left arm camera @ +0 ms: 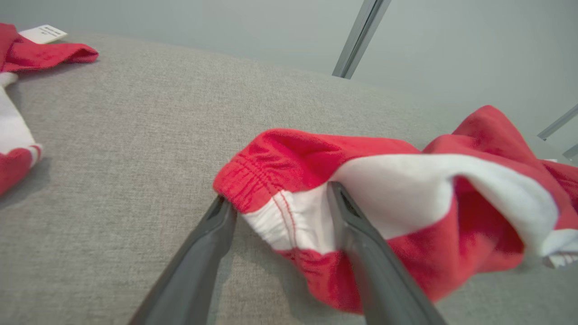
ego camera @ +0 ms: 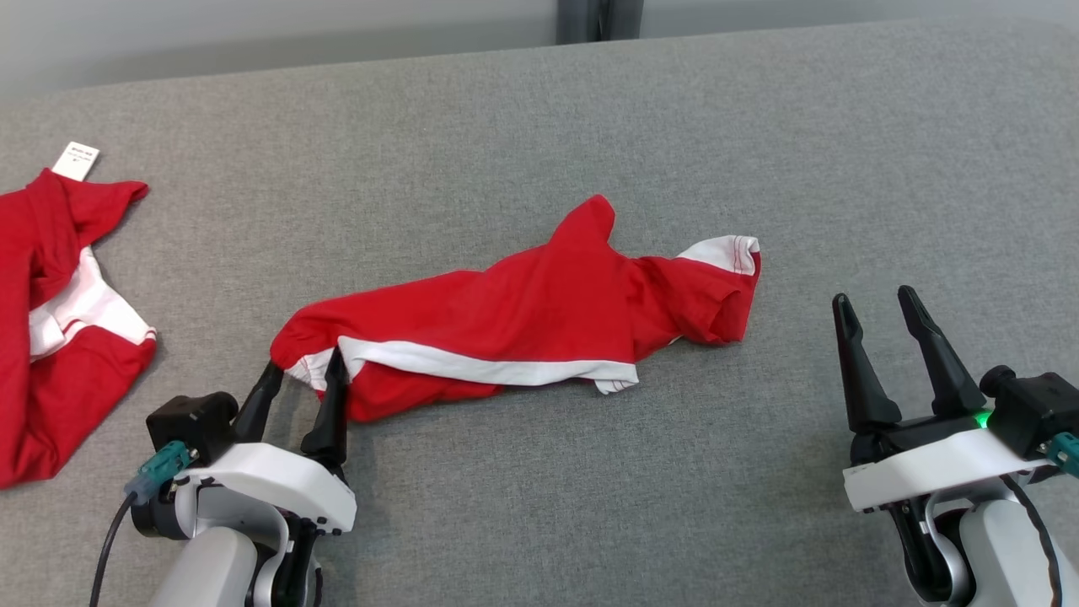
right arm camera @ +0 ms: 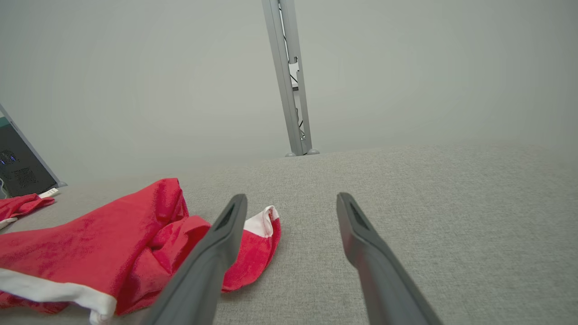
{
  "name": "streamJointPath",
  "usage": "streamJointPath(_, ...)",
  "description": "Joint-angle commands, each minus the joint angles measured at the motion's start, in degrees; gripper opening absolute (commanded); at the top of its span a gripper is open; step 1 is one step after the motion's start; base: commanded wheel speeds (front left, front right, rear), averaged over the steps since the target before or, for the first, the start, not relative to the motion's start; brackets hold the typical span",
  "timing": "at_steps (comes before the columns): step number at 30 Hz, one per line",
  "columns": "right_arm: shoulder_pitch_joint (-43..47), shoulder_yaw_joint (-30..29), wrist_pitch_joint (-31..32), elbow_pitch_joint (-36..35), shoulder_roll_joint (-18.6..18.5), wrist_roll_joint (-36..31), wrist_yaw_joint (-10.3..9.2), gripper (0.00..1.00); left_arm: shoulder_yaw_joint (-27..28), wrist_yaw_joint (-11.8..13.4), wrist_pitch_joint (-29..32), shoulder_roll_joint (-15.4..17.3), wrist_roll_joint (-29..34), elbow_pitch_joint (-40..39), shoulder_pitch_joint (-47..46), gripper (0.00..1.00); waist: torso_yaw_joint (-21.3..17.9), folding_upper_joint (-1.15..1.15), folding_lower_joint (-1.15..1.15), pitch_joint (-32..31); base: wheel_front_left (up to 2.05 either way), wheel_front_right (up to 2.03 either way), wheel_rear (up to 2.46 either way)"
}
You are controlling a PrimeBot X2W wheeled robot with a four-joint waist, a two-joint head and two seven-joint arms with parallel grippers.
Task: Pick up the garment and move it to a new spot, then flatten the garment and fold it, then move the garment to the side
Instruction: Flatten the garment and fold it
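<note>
**Red garment lies crumpled at mid-table, both grippers open**

At the left edge of the grey table (ego camera: 539, 126) lies a second garment (ego camera: 50, 337), red with white panels, bunched up. A white tag (ego camera: 75, 160) sticks out from its far end.

The left gripper (ego camera: 305, 362) sits near the front edge, left of centre. Its fingers are spread and clamp nothing. They straddle the left end of the garment (ego camera: 539, 303). In the left wrist view one finger touches the gathered red corner of that end. The other lies against the white band just beside it. Whether that finger is over or under the cloth cannot be told.

The garment stretches left to right across the middle of the table, resting on it and well apart from the second garment. It is bright red and rumpled, not flat.
- **Left end:** a gathered elastic hem, part red and part white, with red stitching.
- **Near side:** a long white stripe runs along it and ends in a small white flap.
- **Middle:** a red peak of cloth points toward the far edge.
- **Right end:** folds bunch into a tube-like opening, topped by a white cuff with red stitching.

The right gripper (ego camera: 872, 297) is near the front right corner, clear of the garment, with bare table between them. Its fingers are spread and hold nothing.
</note>
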Motion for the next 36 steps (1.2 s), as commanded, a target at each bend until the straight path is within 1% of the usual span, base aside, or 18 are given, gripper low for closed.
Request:
streamJointPath(1, -0.04, -0.26, -0.42, -0.21, -0.34, -0.19, 0.01, 1.00, 0.31, 0.48, -0.73, 0.08, 0.41, 0.08, 0.36, 1.00, 0.18, 0.00, 0.00, -0.43, 0.00, 0.00, 0.00)
streamJointPath(5, 0.71, -0.65, -0.42, -0.75, -0.42, -0.67, 0.01, 1.00, 0.82, 2.31, -4.36, -0.86, 1.97, -1.64, 1.11, 1.00, 0.77, 0.00, 0.00, -1.64, 0.00, 0.00, 0.00)
streamJointPath(7, 1.01, -0.89, -0.42, -1.08, -0.39, -1.04, 0.01, 1.00, 1.24, 3.31, -5.52, -0.73, 3.26, -2.96, 1.56, 1.00, 1.12, 0.00, 0.00, -2.26, 0.00, 0.00, 0.00)
streamJointPath(14, 2.53, -1.92, -0.42, -1.85, -0.12, -2.39, 0.01, 1.00, 4.84, 5.84, -6.80, -0.91, 8.22, -10.05, 2.77, 1.00, 2.10, 0.00, 0.00, -4.77, 0.00, 0.00, 0.00)
streamJointPath(17, 3.98, -2.41, -0.20, -2.16, 0.09, -4.37, 0.01, 1.00, 6.78, 7.15, -6.79, -0.39, 12.84, -14.48, 5.73, 1.00, 2.25, 0.00, 0.00, -6.46, 0.00, 0.00, 0.00)
streamJointPath(25, 5.36, -3.10, 0.57, -3.16, 0.66, -5.07, 0.01, 1.00, 6.91, 7.70, -6.80, 0.46, 14.33, -16.08, 10.22, 1.00, 2.34, 0.00, 0.00, -7.45, 0.00, 0.00, 0.00)
streamJointPath(36, 5.18, -3.30, 1.13, -3.62, 1.11, -4.96, 0.01, 1.00, 6.41, 7.87, -6.02, 0.67, 13.75, -16.11, 9.87, 1.00, 2.84, 0.00, 0.00, -6.94, 0.00, 0.00, 0.00)
